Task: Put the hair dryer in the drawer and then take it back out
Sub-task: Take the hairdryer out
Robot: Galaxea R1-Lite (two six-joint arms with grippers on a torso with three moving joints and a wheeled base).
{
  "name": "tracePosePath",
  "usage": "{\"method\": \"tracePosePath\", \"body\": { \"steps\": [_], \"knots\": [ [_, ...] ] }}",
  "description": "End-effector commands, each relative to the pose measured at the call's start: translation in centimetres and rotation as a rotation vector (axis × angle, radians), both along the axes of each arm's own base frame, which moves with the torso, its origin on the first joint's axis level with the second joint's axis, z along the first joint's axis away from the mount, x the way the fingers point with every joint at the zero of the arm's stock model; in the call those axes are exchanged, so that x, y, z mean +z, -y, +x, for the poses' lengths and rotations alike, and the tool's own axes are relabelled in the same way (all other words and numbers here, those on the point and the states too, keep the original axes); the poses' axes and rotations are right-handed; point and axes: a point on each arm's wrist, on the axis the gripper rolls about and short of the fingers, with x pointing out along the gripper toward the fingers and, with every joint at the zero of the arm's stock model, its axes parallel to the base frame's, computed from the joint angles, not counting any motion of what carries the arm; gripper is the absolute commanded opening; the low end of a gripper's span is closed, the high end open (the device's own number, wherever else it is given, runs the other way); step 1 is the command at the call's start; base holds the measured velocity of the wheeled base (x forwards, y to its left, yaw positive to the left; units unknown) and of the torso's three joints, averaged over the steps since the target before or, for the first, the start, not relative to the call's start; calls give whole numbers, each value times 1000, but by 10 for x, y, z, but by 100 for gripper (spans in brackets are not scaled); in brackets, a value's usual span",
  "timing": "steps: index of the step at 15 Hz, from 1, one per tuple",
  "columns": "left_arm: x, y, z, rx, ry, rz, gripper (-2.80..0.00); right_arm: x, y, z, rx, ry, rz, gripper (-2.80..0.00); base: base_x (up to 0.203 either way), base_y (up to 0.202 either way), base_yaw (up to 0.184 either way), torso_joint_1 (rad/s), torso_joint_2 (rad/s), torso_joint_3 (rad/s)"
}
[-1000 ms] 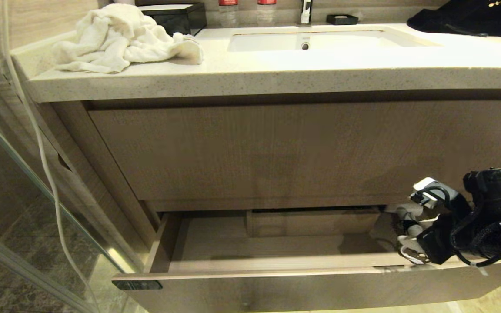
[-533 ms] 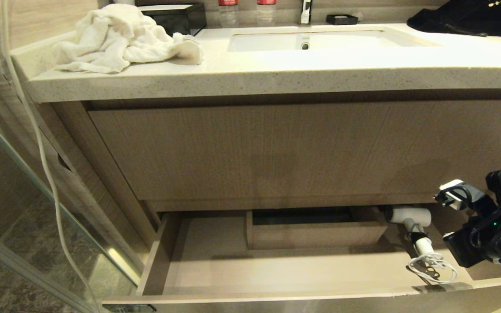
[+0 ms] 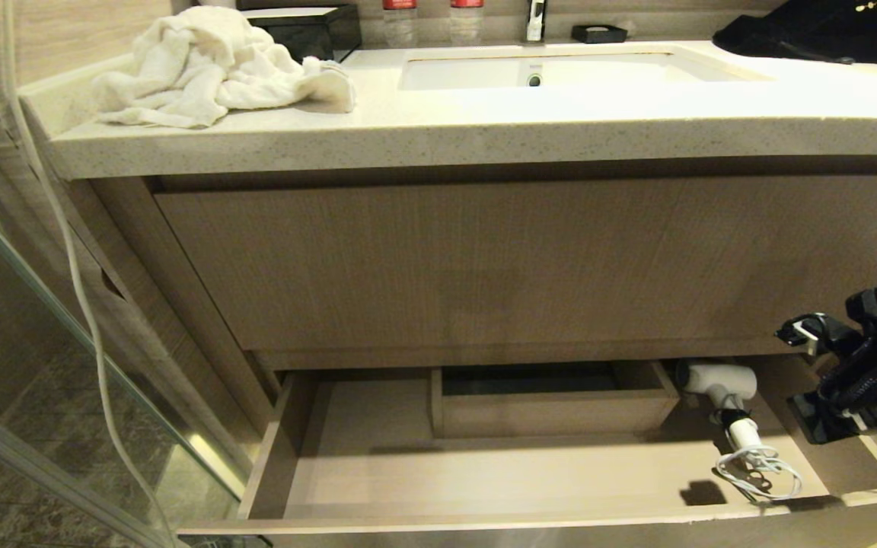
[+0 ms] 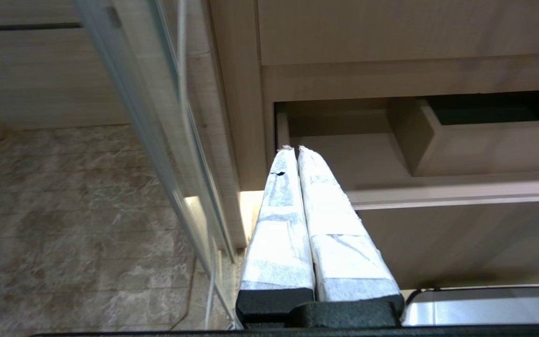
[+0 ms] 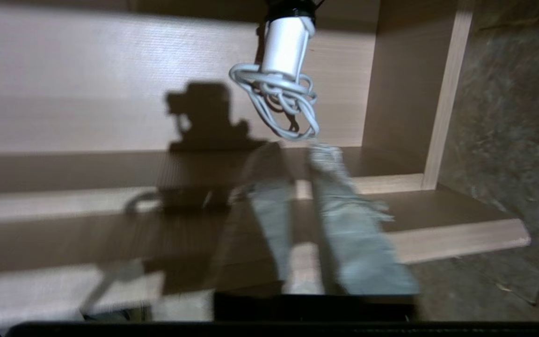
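The drawer [image 3: 484,476] stands pulled out under the vanity, its pale floor showing. The white hair dryer [image 3: 716,378] lies at its back right, handle toward the front and the bundled cord [image 3: 758,470] near the front rim. My right gripper [image 3: 796,333] hovers over the drawer's right end, apart from the dryer. In the right wrist view its fingers [image 5: 297,150] stand a little open with nothing between them, just short of the cord [image 5: 276,96] and handle [image 5: 284,42]. The left gripper [image 4: 294,150] is parked low at the drawer's left end [image 4: 282,135], shut and empty.
An inner wooden box [image 3: 553,411] sits at the drawer's back middle. Above is a taller wood-grain front [image 3: 484,266] and the counter [image 3: 438,137] with a white towel [image 3: 202,65] and sink [image 3: 545,72]. A glass panel [image 3: 43,289] and a hanging white cable [image 3: 77,274] stand at left.
The drawer has come further out. My right gripper has drawn back to the right off the hair dryer, which now lies uncovered in the drawer. The left arm is still.
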Motion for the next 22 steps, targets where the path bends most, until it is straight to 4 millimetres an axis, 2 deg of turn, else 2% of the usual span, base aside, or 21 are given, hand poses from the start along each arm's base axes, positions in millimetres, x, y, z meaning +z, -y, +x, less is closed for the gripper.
{"method": "tracePosePath", "body": {
  "steps": [1,3,7,13,19,22],
  "knots": [
    [0,0,0,0,-3,0,-280,-20,11,24,-49,-46,30,0,0,0,0,0,0,0],
    [0,0,0,0,-3,0,-280,-32,23,57,-101,-39,56,0,0,0,0,0,0,0],
    [0,0,0,0,-3,0,-280,-66,44,88,-155,-74,79,0,0,0,0,0,0,0],
    [0,0,0,0,-3,0,-280,-100,66,105,-202,-115,98,0,0,0,0,0,0,0],
    [0,0,0,0,-3,0,-280,-125,73,125,-191,-91,110,0,0,0,0,0,0,0],
    [0,0,0,0,-2,0,-280,-133,72,125,-151,-101,174,0,0,0,0,0,0,0]
  ]
}}
